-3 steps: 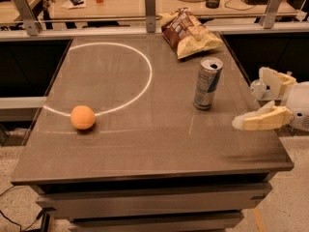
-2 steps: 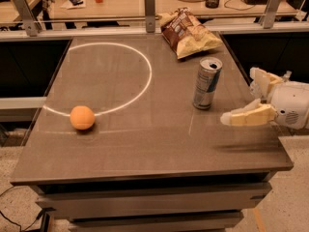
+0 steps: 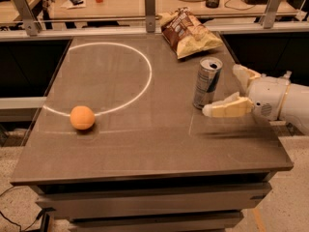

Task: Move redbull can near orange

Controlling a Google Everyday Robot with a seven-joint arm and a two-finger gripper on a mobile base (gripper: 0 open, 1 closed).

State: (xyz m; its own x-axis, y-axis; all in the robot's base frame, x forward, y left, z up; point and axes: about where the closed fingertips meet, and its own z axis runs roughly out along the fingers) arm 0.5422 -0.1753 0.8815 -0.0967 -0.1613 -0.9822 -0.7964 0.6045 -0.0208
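The redbull can (image 3: pixel 207 82) stands upright on the dark table (image 3: pixel 145 139), right of centre, its pull-tab top showing. The orange (image 3: pixel 82 117) lies at the left, on the edge of a white circle drawn on the table. My gripper (image 3: pixel 223 92) comes in from the right at the can's height. Its two cream fingers are spread: the near finger (image 3: pixel 227 108) reaches beside the can's base, the far finger (image 3: pixel 244 75) sits behind and to the right of the can. The can is not between closed fingers and stands free.
A brown-and-yellow chip bag (image 3: pixel 188 32) lies at the back of the table behind the can. A white painted circle (image 3: pixel 145 76) marks the left half. A railing and a cluttered desk (image 3: pixel 120 4) run behind the table.
My gripper has moved left toward the can; the near finger now reaches the can's base. The can and the orange have not moved.
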